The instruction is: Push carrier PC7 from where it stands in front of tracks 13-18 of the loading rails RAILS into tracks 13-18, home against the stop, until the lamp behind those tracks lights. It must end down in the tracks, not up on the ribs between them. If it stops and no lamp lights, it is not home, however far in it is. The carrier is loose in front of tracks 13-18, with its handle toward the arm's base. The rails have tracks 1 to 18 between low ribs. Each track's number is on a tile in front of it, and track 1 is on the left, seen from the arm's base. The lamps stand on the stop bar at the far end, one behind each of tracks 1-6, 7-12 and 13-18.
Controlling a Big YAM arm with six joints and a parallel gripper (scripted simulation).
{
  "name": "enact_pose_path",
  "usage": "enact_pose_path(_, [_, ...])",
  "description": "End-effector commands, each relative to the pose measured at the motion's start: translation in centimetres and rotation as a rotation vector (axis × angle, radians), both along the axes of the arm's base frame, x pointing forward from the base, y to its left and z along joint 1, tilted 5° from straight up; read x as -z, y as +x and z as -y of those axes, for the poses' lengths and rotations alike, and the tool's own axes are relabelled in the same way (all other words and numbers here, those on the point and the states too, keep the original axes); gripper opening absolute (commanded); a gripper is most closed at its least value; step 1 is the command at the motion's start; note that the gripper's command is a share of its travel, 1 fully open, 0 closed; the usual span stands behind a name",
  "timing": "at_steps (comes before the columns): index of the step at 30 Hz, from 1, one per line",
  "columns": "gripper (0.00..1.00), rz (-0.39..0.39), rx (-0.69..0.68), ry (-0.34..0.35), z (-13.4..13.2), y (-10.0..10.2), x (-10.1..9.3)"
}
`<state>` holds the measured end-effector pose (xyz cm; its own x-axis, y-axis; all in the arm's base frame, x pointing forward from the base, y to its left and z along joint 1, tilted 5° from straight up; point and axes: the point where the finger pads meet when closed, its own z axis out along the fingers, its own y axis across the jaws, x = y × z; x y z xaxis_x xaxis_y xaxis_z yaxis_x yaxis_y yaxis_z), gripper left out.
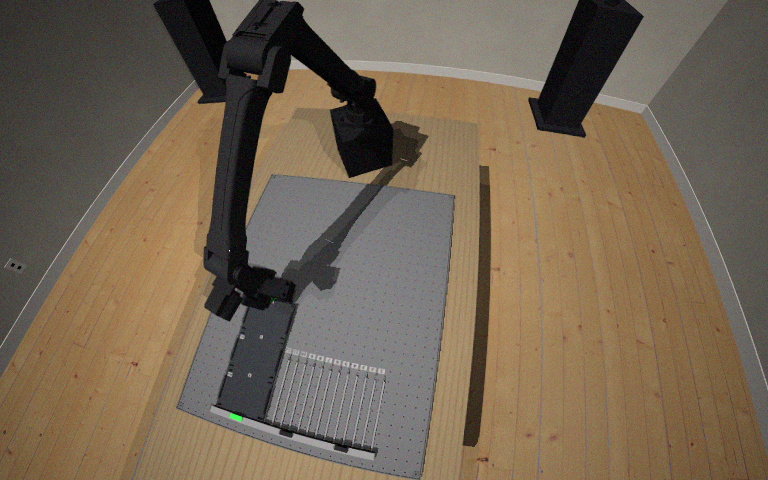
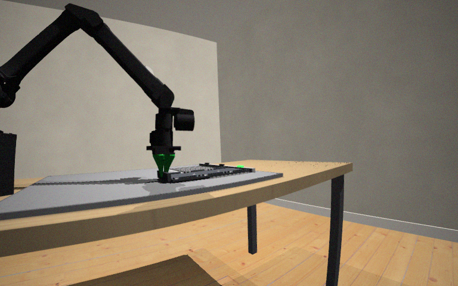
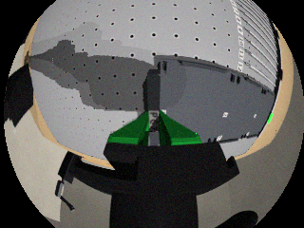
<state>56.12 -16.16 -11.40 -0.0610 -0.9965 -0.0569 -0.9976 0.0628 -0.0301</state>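
The gripper (image 2: 163, 173) points straight down, its green wedge-shaped fingers tapering to a narrow tip and pinched on the handle (image 3: 152, 91), a dark upright tab at the near end of carrier PC7 (image 1: 257, 356). The carrier is a long, flat, matte black slab with a few small pale marks on its top. It stretches away from the jaws into the rails (image 1: 325, 390), covering the tracks at the left of the top view, and its far end meets the pale stop bar (image 1: 300, 435).

A lamp (image 1: 236, 417) glows bright green on that bar just behind the carrier. The other two lamp housings along the bar are dark.

From overhead the bare tracks show as thin pale ribs with a row of small white numbered tiles (image 1: 334, 360) in front; the digits are too small to read. That view hides the fingers under the black wrist. The side view shows them plainly, and shows how low the carrier sits on the grey board (image 1: 396, 271). The board is dotted with a regular grid of holes and lies on a light wooden table (image 2: 303, 168) with dark legs.
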Motion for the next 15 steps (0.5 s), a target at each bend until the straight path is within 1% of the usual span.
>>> enact_pose_path(1, [1.0, 0.101, -0.005, -0.023, 0.0, 5.6, -1.3])
enact_pose_path(7, [1.0, 0.095, -0.008, -0.022, 0.1, 5.4, -1.3])
enact_pose_path(9, [1.0, 0.06, 0.004, -0.012, 0.4, 3.6, -0.3])
enact_pose_path(15, [1.0, 0.058, 0.004, -0.012, 0.4, 3.5, -0.2])
